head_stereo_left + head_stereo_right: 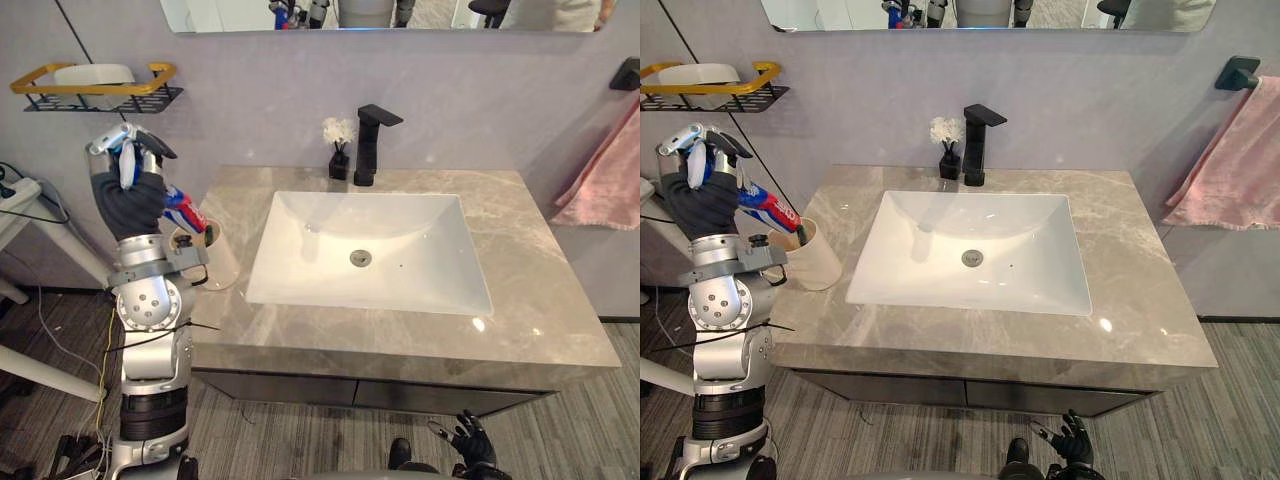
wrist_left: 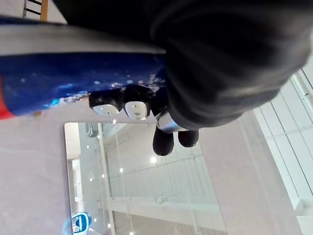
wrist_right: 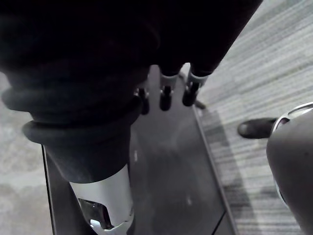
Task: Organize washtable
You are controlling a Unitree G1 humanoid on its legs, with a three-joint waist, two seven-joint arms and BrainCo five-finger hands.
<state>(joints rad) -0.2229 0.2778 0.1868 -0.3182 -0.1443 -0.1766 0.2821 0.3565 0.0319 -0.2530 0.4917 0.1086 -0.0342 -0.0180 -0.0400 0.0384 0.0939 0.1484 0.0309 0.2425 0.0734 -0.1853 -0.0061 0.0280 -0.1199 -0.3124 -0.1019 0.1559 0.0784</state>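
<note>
My left hand [image 1: 128, 192] is raised beside the counter's left end, shut on a blue, red and white toothpaste tube [image 1: 768, 207]. The tube slants down to the right, its lower end at the mouth of a beige cup [image 1: 818, 260] standing on the left part of the grey marble washtable [image 1: 560, 300]. In the left wrist view the blue tube [image 2: 73, 83] lies across the palm with the fingertips [image 2: 122, 106] curled over it. My right hand [image 1: 470, 440] hangs low in front of the cabinet near the floor, its fingers [image 3: 166, 95] relaxed and holding nothing.
A white sink basin [image 1: 365, 250] fills the middle of the counter, with a black faucet [image 1: 368, 145] and a small dark vase of white flowers [image 1: 339, 150] behind it. A yellow-and-black wall shelf [image 1: 95, 88] hangs upper left. A pink towel [image 1: 605, 175] hangs at right.
</note>
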